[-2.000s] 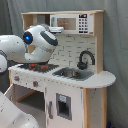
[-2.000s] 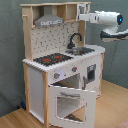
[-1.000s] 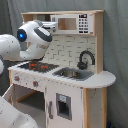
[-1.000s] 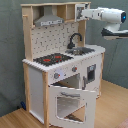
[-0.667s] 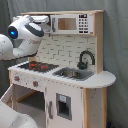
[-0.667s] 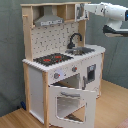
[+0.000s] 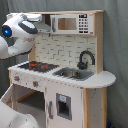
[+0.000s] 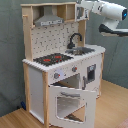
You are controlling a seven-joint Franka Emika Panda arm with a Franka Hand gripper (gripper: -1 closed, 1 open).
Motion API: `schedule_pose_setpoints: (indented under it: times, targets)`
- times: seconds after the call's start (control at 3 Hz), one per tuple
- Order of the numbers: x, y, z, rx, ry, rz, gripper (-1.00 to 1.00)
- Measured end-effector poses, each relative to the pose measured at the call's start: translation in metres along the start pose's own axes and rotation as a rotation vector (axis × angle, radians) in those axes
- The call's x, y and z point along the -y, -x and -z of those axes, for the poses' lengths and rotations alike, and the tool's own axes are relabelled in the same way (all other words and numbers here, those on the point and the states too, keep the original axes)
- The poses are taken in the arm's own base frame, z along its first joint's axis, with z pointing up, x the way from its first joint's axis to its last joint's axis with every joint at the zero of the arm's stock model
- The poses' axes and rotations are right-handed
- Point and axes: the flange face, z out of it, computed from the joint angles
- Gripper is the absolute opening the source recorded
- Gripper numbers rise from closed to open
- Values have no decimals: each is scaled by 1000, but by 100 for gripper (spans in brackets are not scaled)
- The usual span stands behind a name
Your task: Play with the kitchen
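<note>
Kitchen [image 8: 62, 70] below my gripper [image 8: 81, 7] in second exterior view, oven door [image 8: 67, 102] hanging open. Gripper up at top shelf level, beside hood [image 8: 49, 19]. I cannot tell jaws' state. Faucet [image 7: 85, 59] lower, off to one side.

A dark grey curtain [image 7: 115, 40] hangs as the backdrop in both exterior views, falling in soft vertical folds. In the second exterior view, a light wooden floor [image 8: 112, 107] runs underneath, with a small dark blue object [image 8: 21, 104] lying at the curtain's foot, too small to identify.
</note>
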Motion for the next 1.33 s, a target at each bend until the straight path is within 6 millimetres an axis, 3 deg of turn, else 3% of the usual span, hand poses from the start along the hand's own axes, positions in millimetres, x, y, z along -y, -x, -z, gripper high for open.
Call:
schedule_pose_setpoints:
  times: [1.33]
  targets:
    - [-24, -41, -36, 79, 57, -67, 100]
